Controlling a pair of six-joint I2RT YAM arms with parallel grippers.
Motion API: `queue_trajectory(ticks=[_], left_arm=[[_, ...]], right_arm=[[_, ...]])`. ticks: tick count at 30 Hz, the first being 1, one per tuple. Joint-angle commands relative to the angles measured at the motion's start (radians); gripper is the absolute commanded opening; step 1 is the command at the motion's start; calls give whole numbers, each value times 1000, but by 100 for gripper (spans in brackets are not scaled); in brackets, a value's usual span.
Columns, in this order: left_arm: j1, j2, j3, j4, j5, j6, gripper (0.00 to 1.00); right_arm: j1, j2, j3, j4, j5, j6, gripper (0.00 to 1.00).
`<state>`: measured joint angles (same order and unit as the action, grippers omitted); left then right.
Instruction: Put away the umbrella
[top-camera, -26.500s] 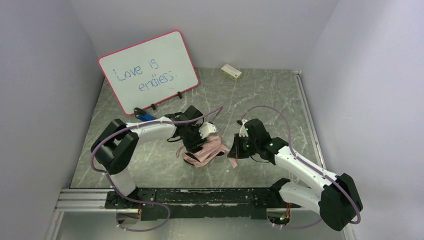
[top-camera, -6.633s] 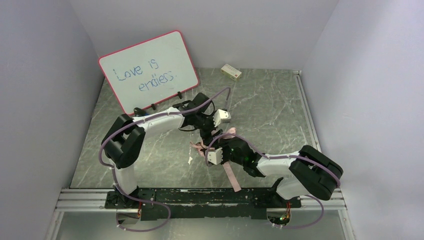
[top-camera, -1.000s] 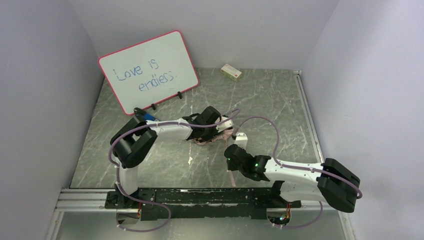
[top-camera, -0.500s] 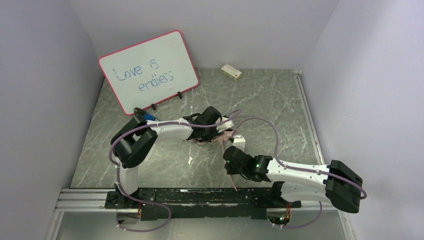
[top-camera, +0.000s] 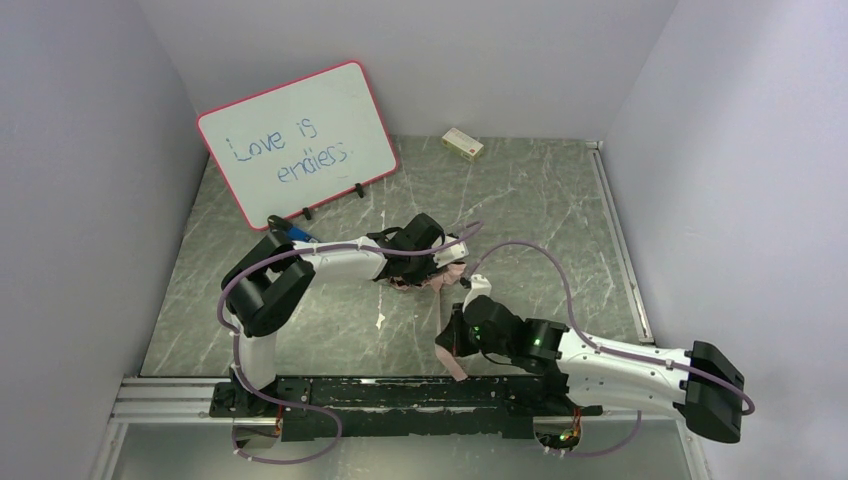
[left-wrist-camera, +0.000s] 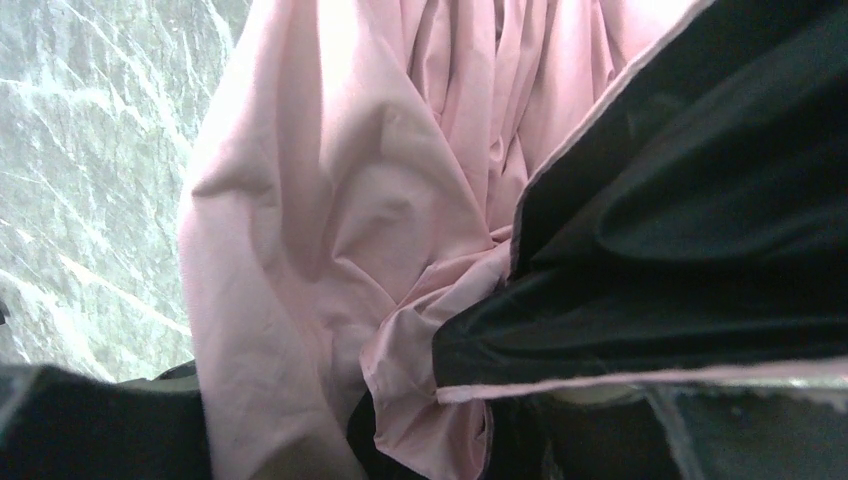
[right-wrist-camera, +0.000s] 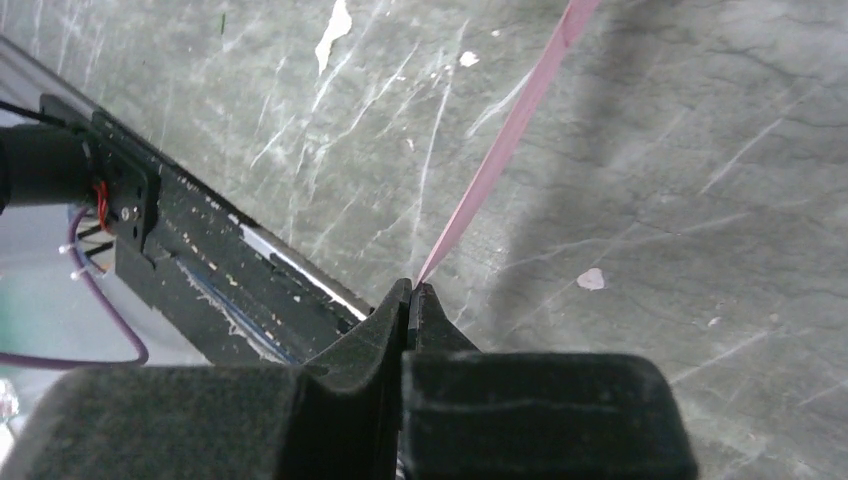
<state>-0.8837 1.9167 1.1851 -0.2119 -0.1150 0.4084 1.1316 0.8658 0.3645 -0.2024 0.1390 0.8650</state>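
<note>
From above, the umbrella (top-camera: 432, 282) lies as a crumpled pink bundle near the middle of the grey marbled surface (top-camera: 540, 200). The left gripper (top-camera: 442, 262) sits right on it. A pink-framed whiteboard (top-camera: 298, 140) leans at the back left with a blue marker (top-camera: 290, 232) at its foot, and a small box (top-camera: 462, 144) lies by the rear wall. The right gripper (top-camera: 450, 345) is low near the front edge, with the pink strap (top-camera: 458, 367) trailing beside it.

The left wrist camera is filled by the canopy, with pale pink folds (left-wrist-camera: 330, 200) on the left and the black lining (left-wrist-camera: 680, 230) on the right. The cloth hides the jaws, so I cannot tell whether they clamp it.

The right wrist camera shows the right gripper (right-wrist-camera: 412, 300) with its jaws pressed together, pinching the strap (right-wrist-camera: 500, 150) partway along. The strap runs taut and straight away over the surface. The black front rail (right-wrist-camera: 200, 270) lies to the left.
</note>
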Motion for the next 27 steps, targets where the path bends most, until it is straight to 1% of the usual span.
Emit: queue_trajectory(ticks=[1, 4, 8, 14, 17, 23, 27], left_arm=[[33, 90, -36, -104, -102, -19, 5], [34, 90, -38, -103, -104, -20, 5], [32, 91, -38, -103, -105, -20, 5], [33, 91, -39, -104, -104, -20, 5], [34, 91, -38, -104, -102, -21, 5], [34, 93, -38, -108, -98, -23, 5], [34, 91, -40, -106, -98, -23, 5]], right_arm=[[52, -15, 0, -1, -317, -6, 0], [96, 43, 39, -74, -286, -20, 0], [205, 144, 144, -240, -79, -31, 0], [382, 323, 269, -348, 128, -28, 0], [453, 431, 349, -426, 187, -42, 0], [570, 668, 554, -669, 291, -84, 0], [632, 806, 608, -724, 296, -128, 0]])
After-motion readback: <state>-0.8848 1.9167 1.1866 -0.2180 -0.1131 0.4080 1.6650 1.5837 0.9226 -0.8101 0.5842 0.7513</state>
